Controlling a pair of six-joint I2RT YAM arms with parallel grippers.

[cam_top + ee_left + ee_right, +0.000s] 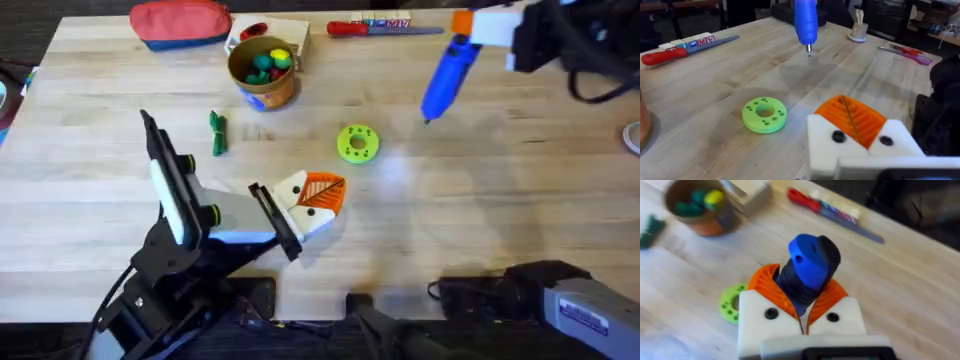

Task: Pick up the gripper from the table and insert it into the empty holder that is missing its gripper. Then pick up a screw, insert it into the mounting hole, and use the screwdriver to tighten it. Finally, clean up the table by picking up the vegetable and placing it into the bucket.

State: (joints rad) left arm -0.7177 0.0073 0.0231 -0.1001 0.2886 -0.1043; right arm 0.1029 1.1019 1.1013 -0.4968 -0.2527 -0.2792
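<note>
The round yellow-green disc with holes lies flat on the wooden table, near its middle. Every other place is told from this disc. Beyond it and to the left stands a brown cup holding small coloured toy pieces, green, yellow and red among them. Just behind the cup lies a pale flat box. Farther left of that, at the table's far edge, lies a red pouch with a blue underside. Straight beyond the disc, also at the far edge, lies a slim red-handled knife on its side, beside some small lettered blocks.
</note>
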